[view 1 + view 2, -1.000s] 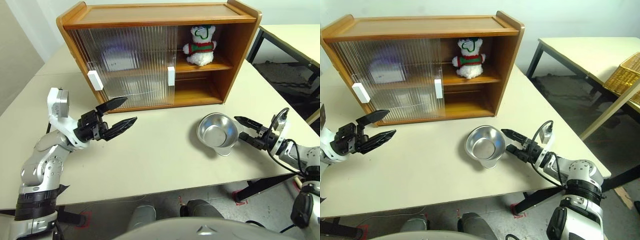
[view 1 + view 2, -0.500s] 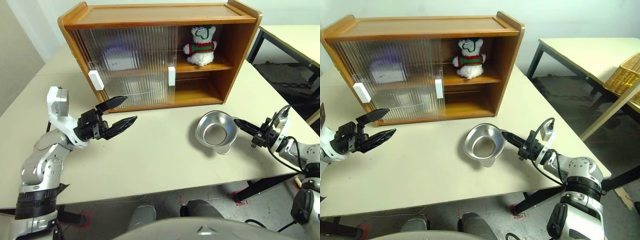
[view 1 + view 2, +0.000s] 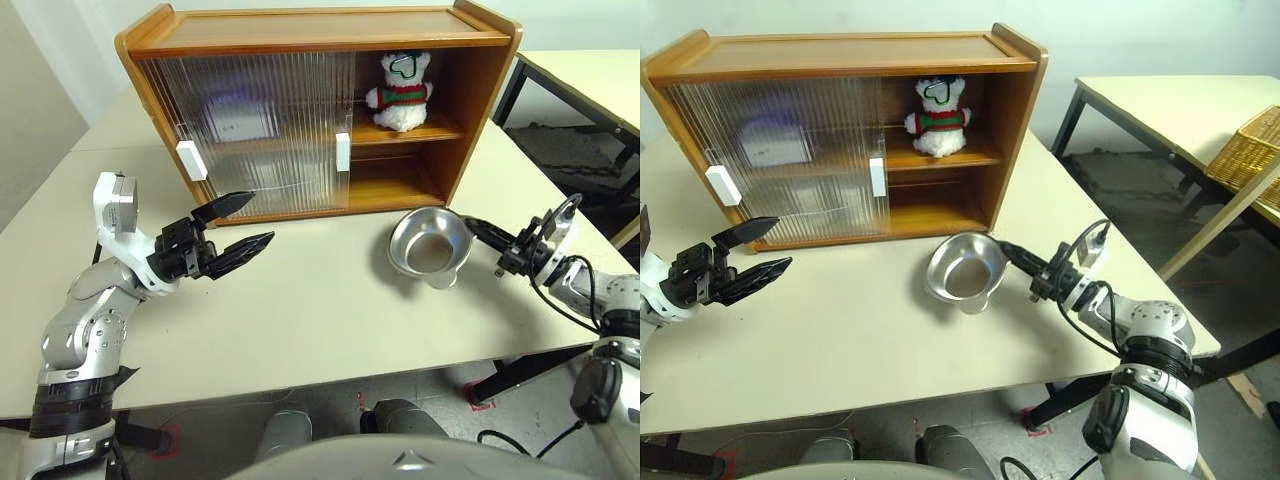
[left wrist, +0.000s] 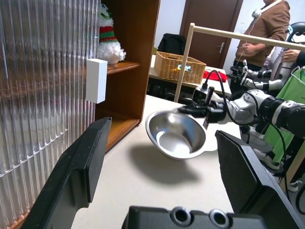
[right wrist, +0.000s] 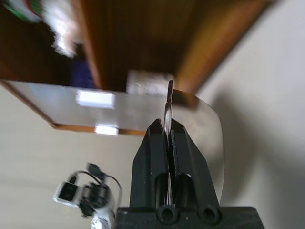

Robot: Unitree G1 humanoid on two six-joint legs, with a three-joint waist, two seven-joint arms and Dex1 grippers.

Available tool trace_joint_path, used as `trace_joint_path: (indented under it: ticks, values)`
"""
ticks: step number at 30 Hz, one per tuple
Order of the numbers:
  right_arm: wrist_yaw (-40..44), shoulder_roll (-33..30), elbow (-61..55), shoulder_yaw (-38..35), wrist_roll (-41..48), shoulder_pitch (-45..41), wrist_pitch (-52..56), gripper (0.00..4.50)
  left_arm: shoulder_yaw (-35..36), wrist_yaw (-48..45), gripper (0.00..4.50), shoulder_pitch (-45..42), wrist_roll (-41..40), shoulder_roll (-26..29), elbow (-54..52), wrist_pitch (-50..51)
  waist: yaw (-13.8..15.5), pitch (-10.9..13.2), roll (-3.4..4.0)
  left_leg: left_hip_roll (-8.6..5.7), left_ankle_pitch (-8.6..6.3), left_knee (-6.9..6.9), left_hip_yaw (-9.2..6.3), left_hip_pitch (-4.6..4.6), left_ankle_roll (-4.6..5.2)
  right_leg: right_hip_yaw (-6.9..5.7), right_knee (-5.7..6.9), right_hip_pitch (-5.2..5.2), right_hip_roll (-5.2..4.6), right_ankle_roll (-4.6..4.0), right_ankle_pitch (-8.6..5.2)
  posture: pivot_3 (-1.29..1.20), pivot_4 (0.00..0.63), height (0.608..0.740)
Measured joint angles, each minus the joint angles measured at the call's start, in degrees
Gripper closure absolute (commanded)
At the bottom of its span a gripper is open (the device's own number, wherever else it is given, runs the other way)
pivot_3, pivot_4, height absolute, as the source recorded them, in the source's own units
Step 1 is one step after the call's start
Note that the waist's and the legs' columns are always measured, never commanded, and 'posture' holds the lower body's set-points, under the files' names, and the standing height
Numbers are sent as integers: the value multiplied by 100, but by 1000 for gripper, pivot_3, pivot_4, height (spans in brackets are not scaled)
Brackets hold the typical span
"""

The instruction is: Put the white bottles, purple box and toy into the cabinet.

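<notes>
Since a second ago, our right gripper point(image 3: 478, 232) has closed its fingers on the rim of the steel bowl point(image 3: 430, 247) and lifted it off the table point(image 3: 300, 320), carrying it a little farther toward the cabinet point(image 3: 320, 105); before, the bowl sat flat with the fingers spread beside it. Now the bowl hangs tilted in that pinch, just in front of the cabinet's open right half, and in the right wrist view the rim point(image 5: 167, 102) sits clamped between the two black fingers. Our left gripper point(image 3: 245, 224) has not shifted: it hovers above the table at the near left with its fingers wide apart and nothing between them, pointing toward the ribbed sliding doors point(image 3: 260, 120). Farther out, the toy point(image 3: 402, 90) stands upright on the cabinet's upper shelf, at the right, in the uncovered section. Behind the sliding doors, on the upper shelf to the left, we see a pale purplish shape point(image 3: 240, 118), too blurred to name.
</notes>
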Motion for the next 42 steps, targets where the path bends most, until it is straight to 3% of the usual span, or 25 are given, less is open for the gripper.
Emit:
trace_joint_path:
  ticks: [12,22,34,42]
  values:
    - [-622,640,832,-536,213,-820,-672,4469,8,-3,0,-31,0,52,0,-2,2,-4,5,2,-1,-14,-11,-1,2,-6,1,-8,-17,16,14,5,19,740]
    - [-1033,1181,1737,-861,220,-1487,-2136,4469,27,-13,0,19,8,103,-3,-34,6,-9,13,10,-1,-30,-21,-2,3,-18,5,-17,-16,16,21,21,13,740]
    - [-1217,1388,2657,-936,213,-1775,-3626,4469,40,5,0,41,2,174,-39,-35,11,-9,13,27,-1,-28,-23,0,3,-20,7,-16,-11,7,31,22,23,740]
    - [-1392,1797,2989,-1070,214,-2097,-4471,4469,46,11,0,51,-2,209,-56,-21,4,-9,14,67,-1,-32,-19,0,4,-35,7,-30,18,-46,59,25,24,740]
